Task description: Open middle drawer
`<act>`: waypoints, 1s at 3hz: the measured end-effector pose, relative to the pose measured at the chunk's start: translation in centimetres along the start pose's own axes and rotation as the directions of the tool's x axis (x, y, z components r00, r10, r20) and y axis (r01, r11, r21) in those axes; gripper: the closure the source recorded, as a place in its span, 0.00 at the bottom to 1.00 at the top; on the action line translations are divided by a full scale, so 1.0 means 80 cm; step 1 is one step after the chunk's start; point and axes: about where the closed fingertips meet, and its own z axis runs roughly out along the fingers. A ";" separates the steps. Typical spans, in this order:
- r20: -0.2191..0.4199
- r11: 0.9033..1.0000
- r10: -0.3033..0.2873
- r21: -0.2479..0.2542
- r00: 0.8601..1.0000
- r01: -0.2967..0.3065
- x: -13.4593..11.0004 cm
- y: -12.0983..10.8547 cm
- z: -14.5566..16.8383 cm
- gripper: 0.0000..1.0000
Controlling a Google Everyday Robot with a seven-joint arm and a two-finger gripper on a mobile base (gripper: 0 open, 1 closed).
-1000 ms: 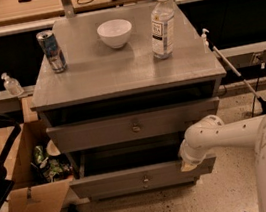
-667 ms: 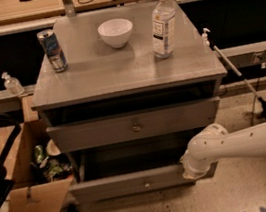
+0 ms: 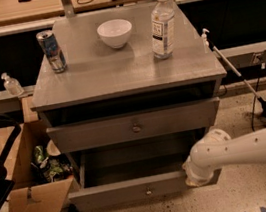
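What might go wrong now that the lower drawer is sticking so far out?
1. The gripper sits at the right end of the middle drawer, away from its knob. An off-centre pull may skew the drawer and jam it.
2. The drawer is far out, so more pulling might drag it off its runners.
3. A jolt could topple the water bottle or the can on the cabinet top.
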 end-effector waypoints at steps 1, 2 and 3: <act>0.001 1.000 0.002 -0.006 1.000 -0.002 0.001 0.009 -0.001 1.00; 0.013 0.999 0.009 -0.036 1.000 -0.009 0.003 0.050 -0.004 1.00; 0.013 0.999 0.009 -0.036 1.000 -0.009 0.003 0.050 -0.004 1.00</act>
